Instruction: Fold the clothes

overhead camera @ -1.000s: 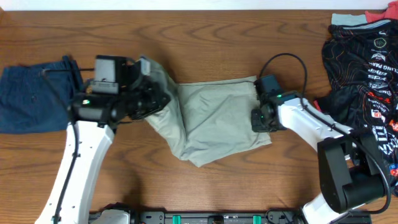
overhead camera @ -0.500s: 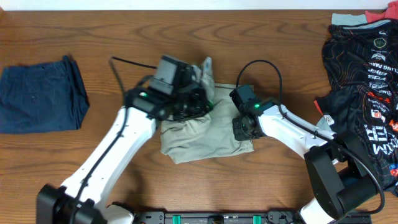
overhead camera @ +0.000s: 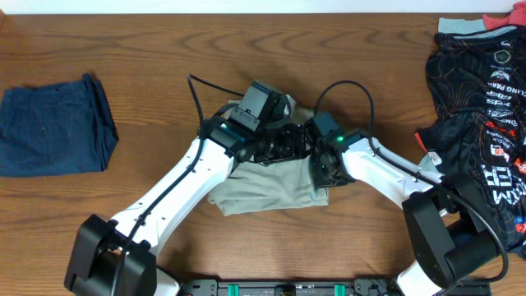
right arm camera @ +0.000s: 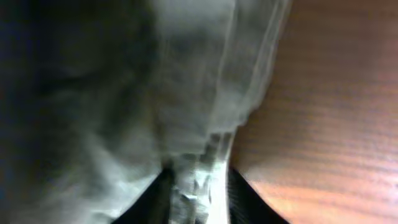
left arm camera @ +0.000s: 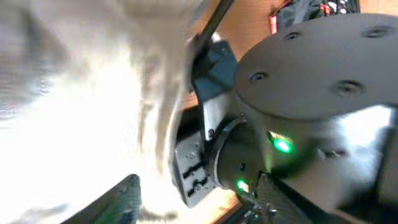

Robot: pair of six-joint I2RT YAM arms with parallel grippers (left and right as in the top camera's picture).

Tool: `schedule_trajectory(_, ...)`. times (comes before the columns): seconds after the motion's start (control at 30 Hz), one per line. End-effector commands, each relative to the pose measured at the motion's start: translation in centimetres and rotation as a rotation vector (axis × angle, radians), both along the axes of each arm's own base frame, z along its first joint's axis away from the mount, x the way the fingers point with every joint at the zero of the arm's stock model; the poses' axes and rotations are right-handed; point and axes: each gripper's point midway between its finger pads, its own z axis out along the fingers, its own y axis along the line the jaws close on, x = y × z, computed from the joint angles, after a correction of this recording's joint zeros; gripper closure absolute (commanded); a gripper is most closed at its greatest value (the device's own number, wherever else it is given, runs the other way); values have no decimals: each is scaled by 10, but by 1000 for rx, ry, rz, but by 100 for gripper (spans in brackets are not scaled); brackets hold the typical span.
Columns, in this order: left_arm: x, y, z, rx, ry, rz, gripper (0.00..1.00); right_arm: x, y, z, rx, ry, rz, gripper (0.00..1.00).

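The khaki shorts (overhead camera: pixel 263 185) lie in a folded stack at the table's middle, partly hidden under both arms. My left gripper (overhead camera: pixel 283 144) hovers over their top right part, close against my right gripper (overhead camera: pixel 322 167). In the left wrist view the left gripper (left arm camera: pixel 198 190) is open, with its fingers (left arm camera: pixel 121 199) wide apart, pale cloth (left arm camera: pixel 74 93) at the left and the right arm's wrist (left arm camera: pixel 249 155) straight ahead. The right wrist view shows the right gripper (right arm camera: pixel 198 190) partly open at a bunched edge of the shorts (right arm camera: pixel 186 81), beside bare wood.
A folded dark navy garment (overhead camera: pixel 53 123) lies at the far left. A black jersey with red and white print (overhead camera: pixel 485 99) is heaped at the right edge. Bare wooden table (overhead camera: pixel 164 57) stretches behind the arms and between the garments.
My left arm swept right, carrying the shorts' left part over the rest into a smaller stack, and its jaws have opened. My right gripper shifted slightly left and is opening to let go of the edge.
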Motion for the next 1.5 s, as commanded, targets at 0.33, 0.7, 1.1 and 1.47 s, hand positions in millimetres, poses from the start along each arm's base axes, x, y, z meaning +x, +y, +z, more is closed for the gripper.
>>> schedule_trajectory(0.33,72,132,14,171,-132,299,31,50,-60,110,30,-137,-64,65)
schedule_trajectory(0.7,79,178,-60,335,-12,279,6,9,51,140,532,-87,328,65)
schedule_trajectory(1.1,81,145,-126,187,125,150,3,-46,43,37,354,155,287,63)
schedule_trajectory(1.47,79,139,-148,158,174,135,5,-53,-25,-25,-16,170,84,63)
